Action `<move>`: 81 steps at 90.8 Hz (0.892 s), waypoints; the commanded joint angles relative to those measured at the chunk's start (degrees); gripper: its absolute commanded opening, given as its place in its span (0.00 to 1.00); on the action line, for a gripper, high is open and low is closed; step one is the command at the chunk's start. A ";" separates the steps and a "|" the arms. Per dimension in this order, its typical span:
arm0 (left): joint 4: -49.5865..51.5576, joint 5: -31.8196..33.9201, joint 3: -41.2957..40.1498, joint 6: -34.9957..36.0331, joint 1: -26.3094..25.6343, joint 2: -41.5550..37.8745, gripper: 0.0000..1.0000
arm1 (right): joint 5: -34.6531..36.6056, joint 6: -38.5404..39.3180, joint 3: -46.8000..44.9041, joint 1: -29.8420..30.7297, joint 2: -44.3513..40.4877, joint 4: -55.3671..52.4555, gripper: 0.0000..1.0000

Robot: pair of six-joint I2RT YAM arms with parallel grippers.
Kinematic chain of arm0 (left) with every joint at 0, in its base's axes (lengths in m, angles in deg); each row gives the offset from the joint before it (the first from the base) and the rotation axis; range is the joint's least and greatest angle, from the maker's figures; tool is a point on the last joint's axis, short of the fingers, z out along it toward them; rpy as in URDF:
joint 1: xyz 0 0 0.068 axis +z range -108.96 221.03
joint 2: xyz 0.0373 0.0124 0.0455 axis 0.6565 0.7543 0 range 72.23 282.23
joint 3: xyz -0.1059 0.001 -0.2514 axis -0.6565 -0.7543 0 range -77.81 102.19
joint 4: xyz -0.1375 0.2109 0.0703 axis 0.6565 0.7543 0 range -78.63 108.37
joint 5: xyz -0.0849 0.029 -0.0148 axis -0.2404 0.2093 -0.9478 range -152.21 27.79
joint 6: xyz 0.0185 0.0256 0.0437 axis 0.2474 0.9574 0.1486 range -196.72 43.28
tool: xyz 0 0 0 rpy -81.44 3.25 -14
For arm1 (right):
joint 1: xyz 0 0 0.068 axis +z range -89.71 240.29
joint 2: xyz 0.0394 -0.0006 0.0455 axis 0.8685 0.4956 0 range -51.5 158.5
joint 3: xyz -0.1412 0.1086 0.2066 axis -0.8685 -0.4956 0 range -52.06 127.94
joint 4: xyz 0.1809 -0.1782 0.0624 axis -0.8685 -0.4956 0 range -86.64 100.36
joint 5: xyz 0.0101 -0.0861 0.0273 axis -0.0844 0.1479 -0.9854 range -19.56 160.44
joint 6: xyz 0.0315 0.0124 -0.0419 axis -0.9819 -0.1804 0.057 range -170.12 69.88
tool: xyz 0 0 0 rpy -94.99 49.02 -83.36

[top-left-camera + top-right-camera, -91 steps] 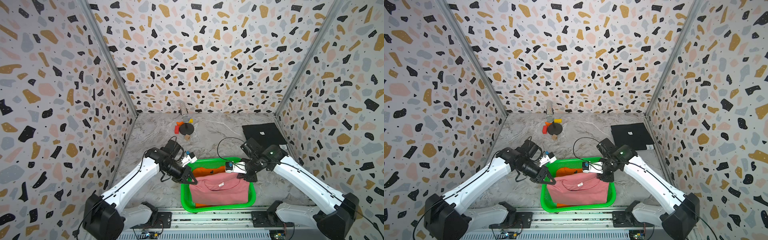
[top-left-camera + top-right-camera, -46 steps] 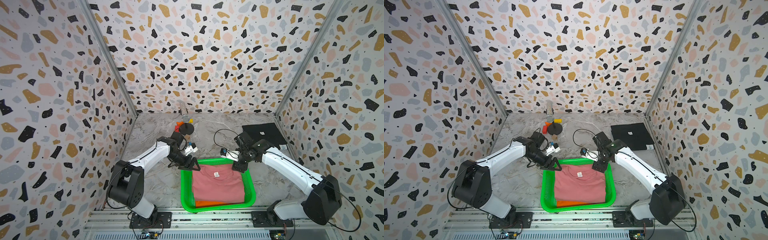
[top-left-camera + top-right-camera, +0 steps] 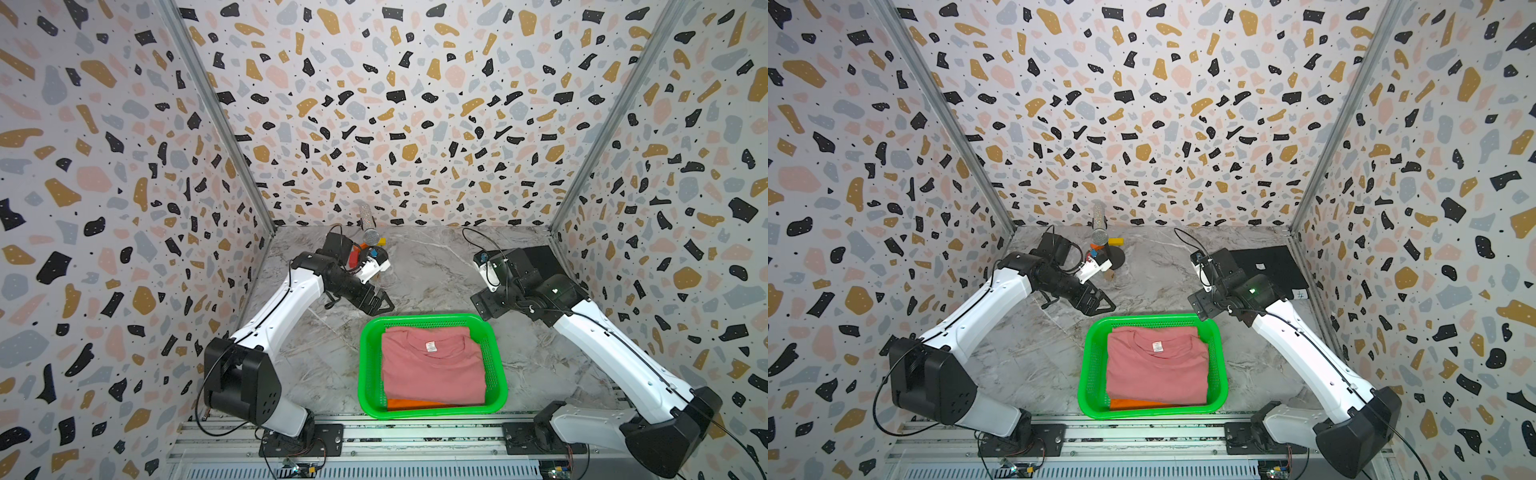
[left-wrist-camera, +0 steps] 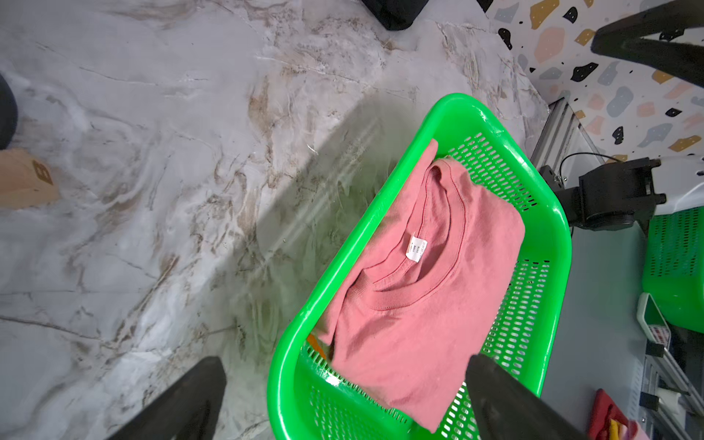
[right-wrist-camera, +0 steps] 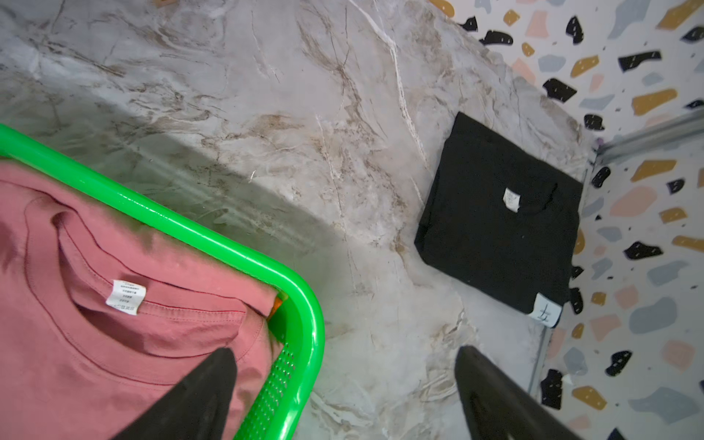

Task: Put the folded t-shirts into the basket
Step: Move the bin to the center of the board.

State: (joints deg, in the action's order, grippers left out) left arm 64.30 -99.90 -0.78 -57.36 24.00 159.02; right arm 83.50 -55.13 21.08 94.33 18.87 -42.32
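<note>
The green basket (image 3: 432,320) (image 3: 1154,319) stands at the front middle of the marble table. A pink folded t-shirt (image 3: 432,365) (image 4: 419,289) lies flat in it, on top of an orange one (image 3: 415,404) of which only an edge shows. A black folded t-shirt (image 3: 1271,266) (image 5: 499,221) lies on the table at the back right, partly behind my right arm. My left gripper (image 3: 380,305) (image 4: 344,365) hovers open just behind the basket's far left corner. My right gripper (image 3: 482,307) (image 5: 343,352) hovers open just behind its far right corner. Neither holds anything.
A cluster of small toys (image 3: 1106,253) with a glittery microphone stands at the back, behind my left arm. A wooden block (image 4: 26,183) lies near it. Patterned walls close three sides; the metal rail (image 3: 415,432) runs along the front.
Both grippers opened, let go of the pink t-shirt, and drew up and back from the basket. The pink t-shirt now lies flat in the basket.
</note>
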 commanded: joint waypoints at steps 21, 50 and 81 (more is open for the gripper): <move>2.93 13.07 -4.30 8.66 -0.01 -3.12 1.00 | -9.34 -22.47 -3.77 -3.98 6.10 -21.09 0.76; 3.64 13.29 -4.73 8.26 1.02 -3.10 1.00 | -10.26 -22.88 -9.72 -4.42 12.31 -17.20 0.56; 5.86 10.23 -0.40 7.90 7.76 -1.53 1.00 | -4.03 -22.49 -1.24 -6.38 21.32 -12.19 0.19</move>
State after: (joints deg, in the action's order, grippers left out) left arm 68.36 -88.08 -2.94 -49.82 31.32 157.14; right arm 73.92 -77.84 15.16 88.98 37.03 -56.94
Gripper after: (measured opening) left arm 0.998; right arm 0.216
